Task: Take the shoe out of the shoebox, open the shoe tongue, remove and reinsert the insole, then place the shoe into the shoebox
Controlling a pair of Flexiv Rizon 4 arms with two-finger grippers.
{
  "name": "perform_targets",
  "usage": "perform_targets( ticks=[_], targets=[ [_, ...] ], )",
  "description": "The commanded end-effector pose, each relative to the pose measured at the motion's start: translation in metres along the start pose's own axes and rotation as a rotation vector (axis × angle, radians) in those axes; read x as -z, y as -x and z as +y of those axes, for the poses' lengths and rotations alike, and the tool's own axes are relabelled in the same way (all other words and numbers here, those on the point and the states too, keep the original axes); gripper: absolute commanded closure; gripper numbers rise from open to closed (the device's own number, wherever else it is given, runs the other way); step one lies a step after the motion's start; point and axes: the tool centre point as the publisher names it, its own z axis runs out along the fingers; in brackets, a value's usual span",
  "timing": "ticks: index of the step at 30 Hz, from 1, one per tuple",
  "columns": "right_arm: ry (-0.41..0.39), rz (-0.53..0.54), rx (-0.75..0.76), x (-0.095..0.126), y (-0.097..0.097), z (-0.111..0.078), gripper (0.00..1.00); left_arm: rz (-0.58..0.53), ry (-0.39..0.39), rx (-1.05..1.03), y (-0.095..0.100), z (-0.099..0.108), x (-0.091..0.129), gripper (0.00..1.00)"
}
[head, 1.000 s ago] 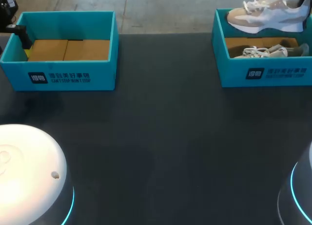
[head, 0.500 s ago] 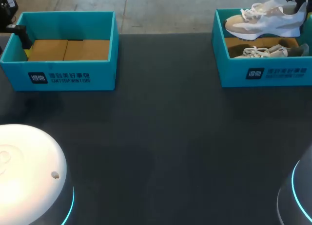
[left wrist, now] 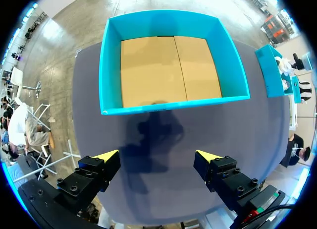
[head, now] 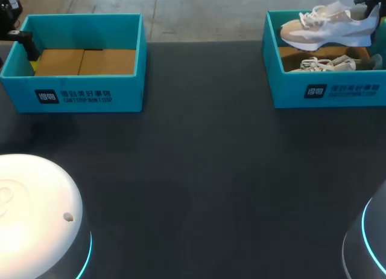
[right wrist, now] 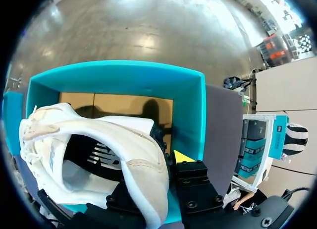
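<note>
Shoe (head: 329,26) gripped at heel by right tool (right wrist: 167,163), above shoebox (head: 272,80), left tool (left wrist: 157,158) spread wide.

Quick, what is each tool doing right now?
Left tool: open, holding nothing.
Right tool: shut on the white and beige sneaker's heel.

My dark matte table (head: 205,170)
One open teal cardboard shoebox (head: 84,96) lies on it; a second teal shoebox (head: 338,90) well to its right.
</note>
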Motion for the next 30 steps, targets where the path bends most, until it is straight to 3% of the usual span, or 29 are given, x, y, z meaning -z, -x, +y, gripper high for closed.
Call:
perform_targets(
  ticks=[1,30],
  targets=[
    [-0.003,0.0,-0.005,-0.004,0.0,0.005,1.0,-0.002,-0.001,0.0,0.0,0.001,0.0,0.0],
    [-0.029,-0.007,-0.046,-0.031,-0.007,0.009,1.0,-0.002,-0.001,0.0,0.0,0.001,0.0,0.0]
  ],
)
